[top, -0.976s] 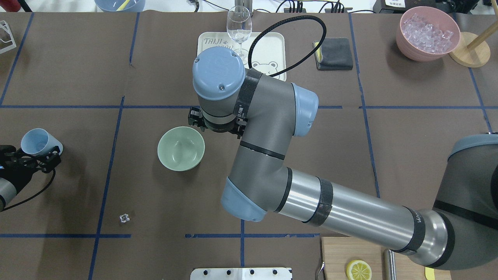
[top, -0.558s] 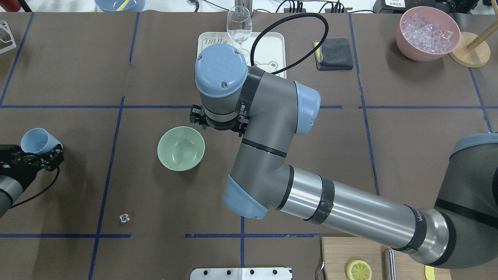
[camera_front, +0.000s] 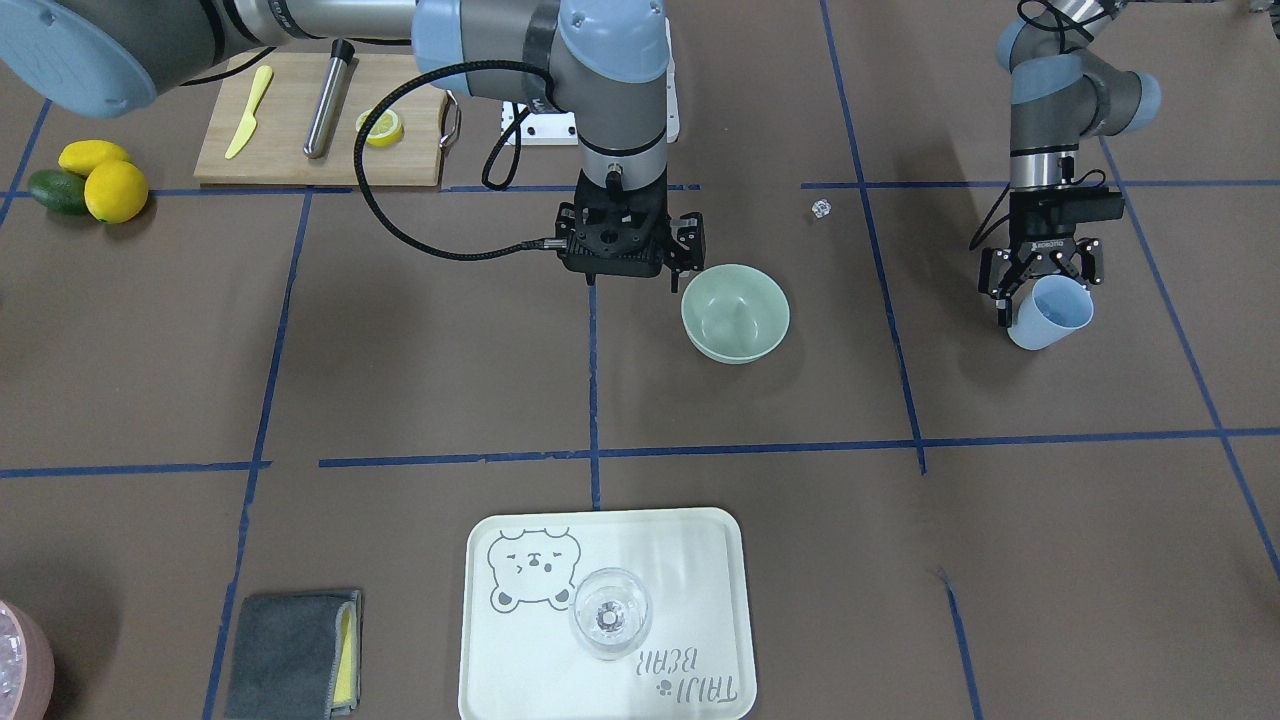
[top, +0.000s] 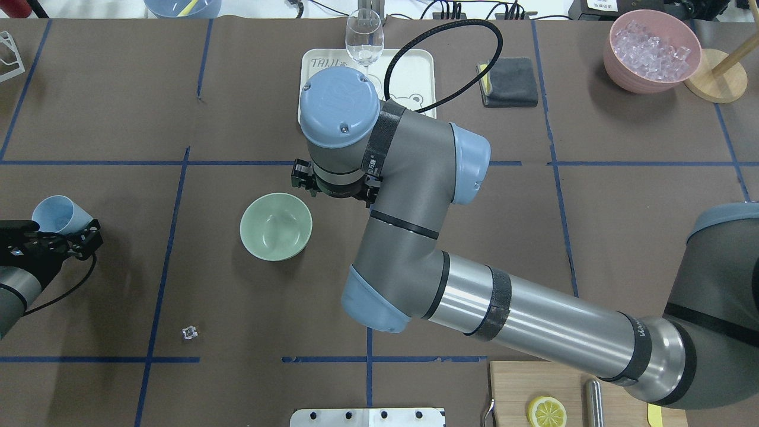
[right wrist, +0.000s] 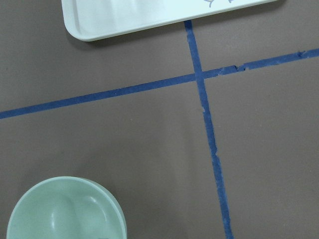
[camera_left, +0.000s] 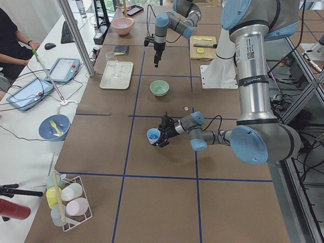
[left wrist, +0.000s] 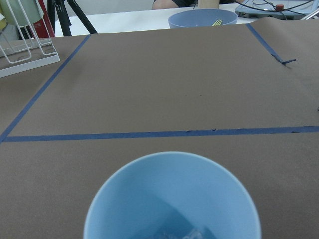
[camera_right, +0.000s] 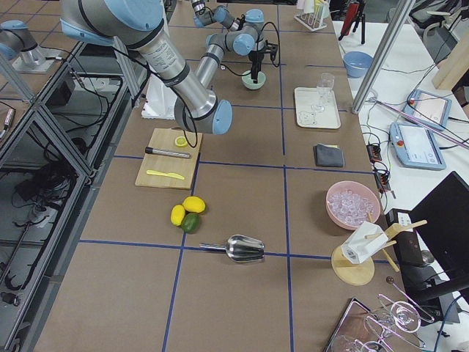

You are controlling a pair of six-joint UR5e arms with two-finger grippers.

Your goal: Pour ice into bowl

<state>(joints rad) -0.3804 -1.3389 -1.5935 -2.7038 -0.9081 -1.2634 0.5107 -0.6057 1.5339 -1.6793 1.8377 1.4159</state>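
My left gripper (top: 56,232) is open around a light blue cup (top: 56,213) near the table's left edge, standing on the paper. It also shows in the front view (camera_front: 1045,288) with the cup (camera_front: 1050,312). The left wrist view looks into the cup (left wrist: 172,199), where a few clear pieces of ice (left wrist: 187,233) lie at the bottom. The sage-green bowl (top: 276,226) stands empty mid-table, well to the right of the cup. My right gripper (camera_front: 628,262) points down just beside the bowl (camera_front: 735,312), open and empty.
A stray clear cube (top: 190,333) lies on the paper near the front left. A pink bowl of ice (top: 652,50) stands at the far right. A white tray (top: 415,74) with a wine glass (top: 364,41) and a grey cloth (top: 509,81) lie behind the bowl.
My left gripper has shifted slightly around the cup, moving down a little. My right wrist has edged slightly away from the bowl. The bowl has not moved.
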